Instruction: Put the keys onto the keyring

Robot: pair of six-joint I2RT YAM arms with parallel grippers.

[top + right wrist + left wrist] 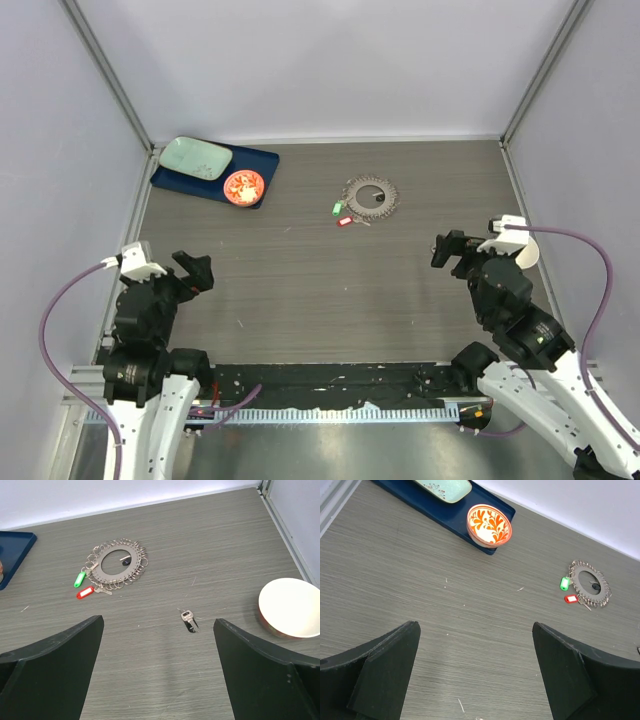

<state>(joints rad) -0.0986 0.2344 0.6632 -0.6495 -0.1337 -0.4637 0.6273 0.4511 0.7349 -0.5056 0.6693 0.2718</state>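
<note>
The keyring (pixel 372 196) lies flat on the far middle of the table, a grey ring (pixel 119 565) fringed with small metal loops (pixel 590 584). At its left edge lie a green-tagged key (pixel 79 579) (pixel 564 583) and a red-tagged key (pixel 85 592) (pixel 570 598). A small black-headed key (pixel 125 560) rests inside the ring's hole. A loose silver key (pixel 189 620) lies on the table nearer my right gripper. Both grippers hover near the front, far from the ring: the left gripper (pixel 197 272) (pixel 475 630) and the right gripper (pixel 450 252) (pixel 158 630) stand open with nothing between their fingers.
A blue tray (pixel 262 165) (pixel 432 511) sits at the back left, carrying a pale green plate (pixel 196 157) and an orange-red patterned dish (pixel 244 186) (pixel 489 524). A white bowl (pixel 530 252) (pixel 289 607) stands by the right wall. Grey walls close three sides.
</note>
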